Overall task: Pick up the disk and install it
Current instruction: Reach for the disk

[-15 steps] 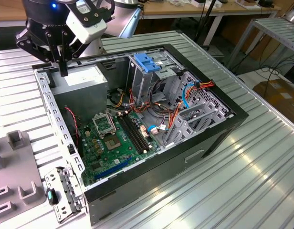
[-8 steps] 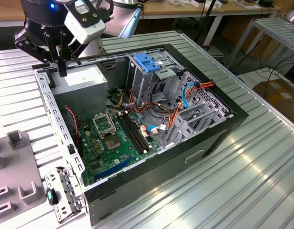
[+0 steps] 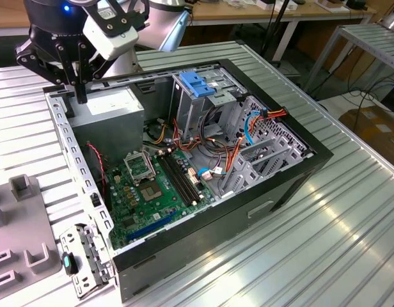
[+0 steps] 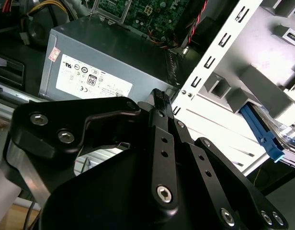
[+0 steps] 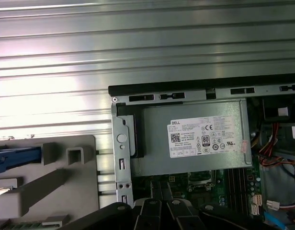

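The disk lies in a grey holder (image 5: 51, 182) on the table beside the computer case. Its blue side rail (image 5: 16, 158) shows in both wrist views, ending in a blue tab (image 4: 267, 139); its dark body is hidden. My gripper (image 3: 80, 96) hangs over the case's corner at the exterior view's left, above the grey power supply (image 3: 110, 109). Its black fingers (image 4: 159, 103) stand together, shut, with nothing between them, apart from the disk. The fingers (image 5: 152, 211) also show in the first wrist view.
The open case (image 3: 293, 173) holds a green motherboard (image 3: 146, 185), coloured cables and a metal drive cage (image 3: 190, 115) topped by a pale-blue latch plate (image 3: 197, 83). A perforated case rail (image 3: 75, 160) runs under the gripper. Ribbed metal table (image 3: 338, 243) surrounds the case.
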Controlling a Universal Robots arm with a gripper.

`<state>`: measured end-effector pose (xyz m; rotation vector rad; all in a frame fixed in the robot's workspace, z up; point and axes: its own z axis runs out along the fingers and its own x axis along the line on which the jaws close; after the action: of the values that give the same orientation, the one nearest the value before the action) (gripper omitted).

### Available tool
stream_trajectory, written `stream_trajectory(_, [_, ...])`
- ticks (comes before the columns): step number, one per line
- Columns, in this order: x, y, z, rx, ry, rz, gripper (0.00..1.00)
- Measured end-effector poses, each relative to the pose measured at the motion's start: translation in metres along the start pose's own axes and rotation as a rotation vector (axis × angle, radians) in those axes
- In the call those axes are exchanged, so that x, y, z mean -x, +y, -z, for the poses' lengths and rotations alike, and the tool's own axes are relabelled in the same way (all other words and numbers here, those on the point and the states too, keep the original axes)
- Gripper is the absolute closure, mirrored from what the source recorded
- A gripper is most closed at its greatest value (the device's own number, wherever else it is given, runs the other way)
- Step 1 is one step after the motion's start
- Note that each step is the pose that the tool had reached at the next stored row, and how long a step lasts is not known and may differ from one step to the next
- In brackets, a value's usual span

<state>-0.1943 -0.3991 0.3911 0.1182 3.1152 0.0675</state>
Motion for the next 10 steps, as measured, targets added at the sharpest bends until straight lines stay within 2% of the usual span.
stream_trajectory(10, [-0.0040, -0.0003, 0.0000, 0.0000, 0.0000, 0.000, 0.89])
